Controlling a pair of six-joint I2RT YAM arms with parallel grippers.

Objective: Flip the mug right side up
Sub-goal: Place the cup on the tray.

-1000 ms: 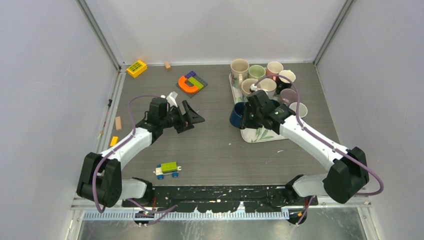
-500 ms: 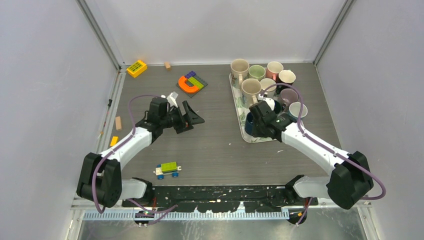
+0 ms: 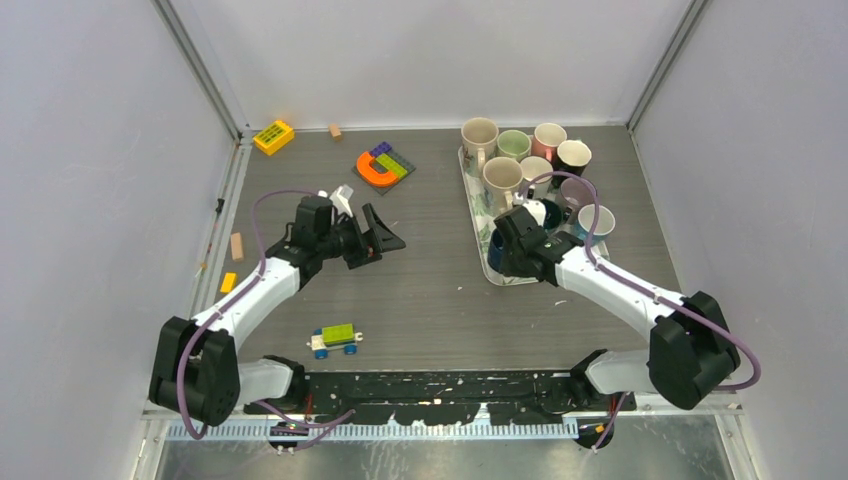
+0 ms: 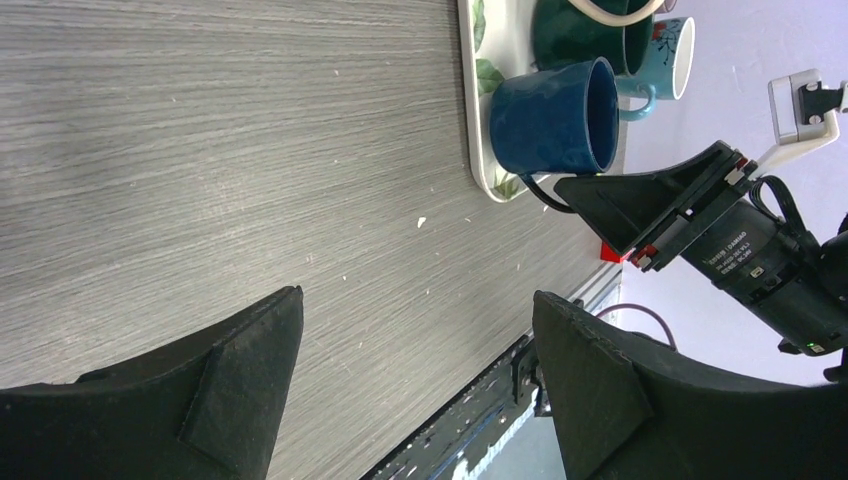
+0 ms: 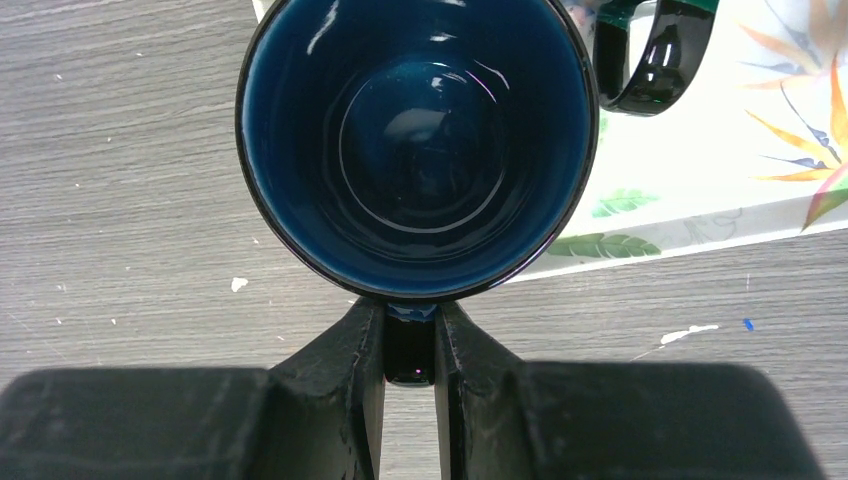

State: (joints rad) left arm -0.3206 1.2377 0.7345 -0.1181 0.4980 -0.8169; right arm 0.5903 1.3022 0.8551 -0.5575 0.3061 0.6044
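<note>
- Over the near left corner of the tray (image 5: 700, 150), the blue mug (image 5: 418, 150) stands mouth up, its long axis vertical (from the right wrist I look straight down into it).
- Glossy dark-blue glaze, round rim; the tray is white with a leaf print; the tabletop (image 4: 200, 150) is grey wood grain.
- Right fingers (image 5: 345, 360), matte black, pinch the handle (image 5: 409, 350), with the mug's body just past their tips.
- Whether its base touches the tray, I cannot tell.
- Left fingers (image 4: 200, 390) are spread wide above the tabletop, well apart from the mug.
</note>
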